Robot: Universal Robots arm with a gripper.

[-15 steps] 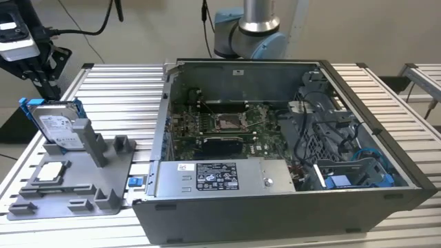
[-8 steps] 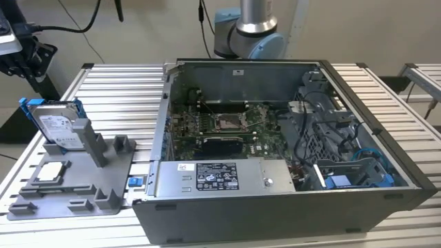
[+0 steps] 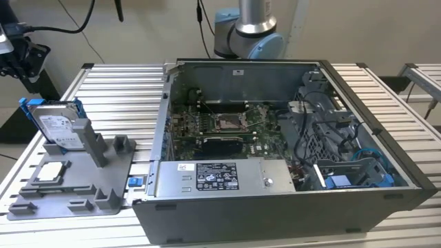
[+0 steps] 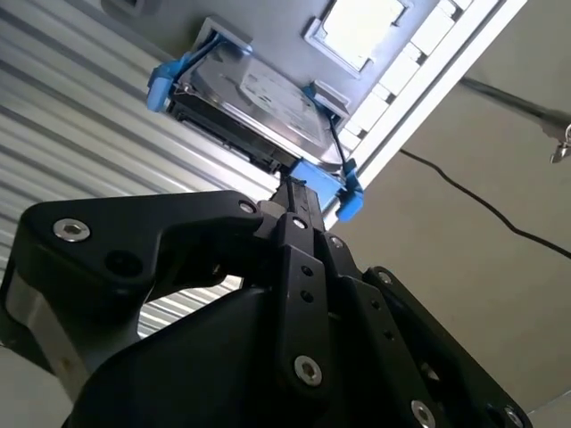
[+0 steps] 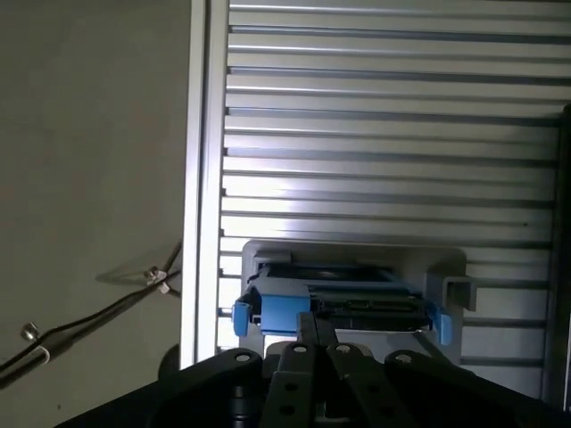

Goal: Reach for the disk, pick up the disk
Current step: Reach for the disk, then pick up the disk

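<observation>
Disk (image 3: 59,126), a silver-grey hard drive edged in bright blue plastic, stands on edge in a grey holder (image 3: 103,170) at the exterior view's left. The holder sits on a slatted table (image 3: 117,98), just beside an open computer case (image 3: 276,155). The gripper (image 3: 17,54) hangs at the far left of the exterior view, beyond the drive and well apart from it. Its fingers are drawn together on nothing. In both wrist views the joined tips (image 4: 290,189) (image 5: 314,323) point toward the drive's blue-framed top edge (image 4: 259,98) (image 5: 348,299).

The drive looks rigid and fairly heavy for its bulk, with smooth metal faces that may slip, and it is likely sensitive to knocks. The blue frame seems thinner and more yielding. The surest hold appears to be across the two broad flat faces, near the top edge that rises free of the holder.
</observation>
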